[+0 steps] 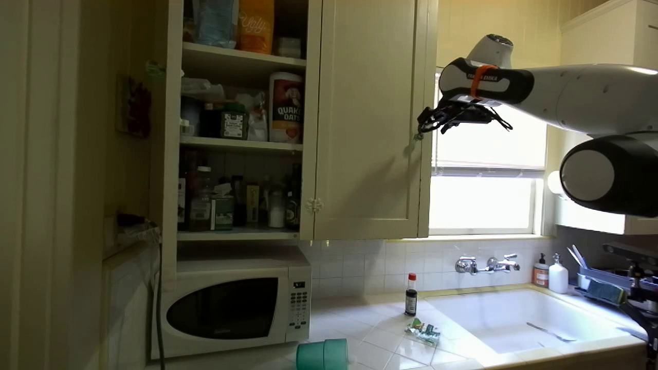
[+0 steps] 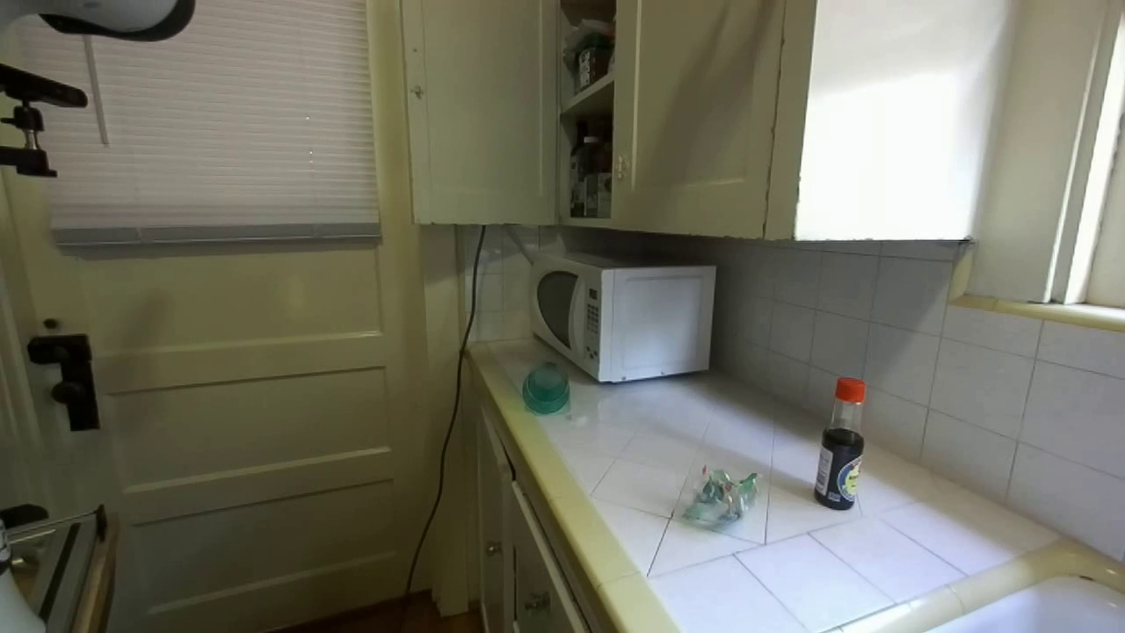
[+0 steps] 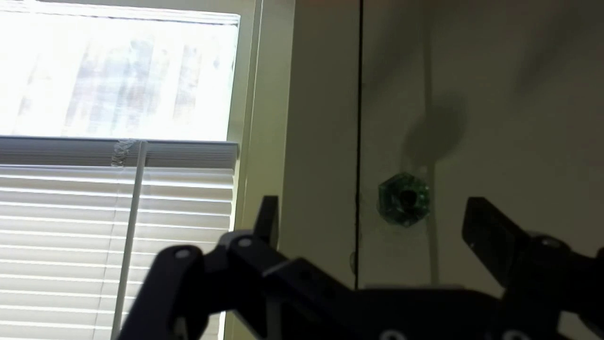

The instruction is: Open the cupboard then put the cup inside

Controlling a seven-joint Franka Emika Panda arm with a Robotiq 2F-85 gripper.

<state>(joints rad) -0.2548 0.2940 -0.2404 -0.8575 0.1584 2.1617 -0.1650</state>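
Observation:
The cupboard's cream-white panel door is shut and also shows in an exterior view. Its green glass knob is near the door's free edge and also shows in an exterior view. My gripper is open and empty, facing the door. In the wrist view the knob appears between the two fingers, nearer the right one; contact is not visible. In an exterior view the gripper is just by the knob. The teal cup seems to lie on its side on the counter before the microwave, also in an exterior view.
Shelves full of bottles and boxes, their own door open, are beside the shut door. Below are a white microwave, a sauce bottle, a crumpled plastic packet and the sink. A window adjoins the cupboard.

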